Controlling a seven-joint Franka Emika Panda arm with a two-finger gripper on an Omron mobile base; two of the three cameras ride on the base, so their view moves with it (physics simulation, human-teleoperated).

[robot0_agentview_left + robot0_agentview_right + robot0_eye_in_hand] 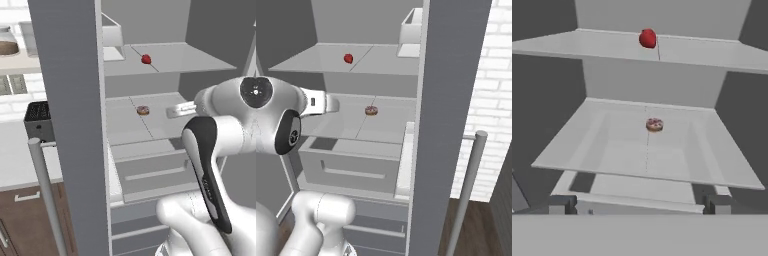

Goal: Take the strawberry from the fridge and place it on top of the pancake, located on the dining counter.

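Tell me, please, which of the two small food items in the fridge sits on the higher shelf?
The strawberry: solid bright red and roundish, on the upper shelf. The brownish-pink ring-shaped doughnut lies one shelf lower.

Doughnut [143,110] on mid shelf, glass jar [7,41] on a ledge top left, dark toaster [38,120] on white counter [17,160] w/ brown cabinet [27,220] below.
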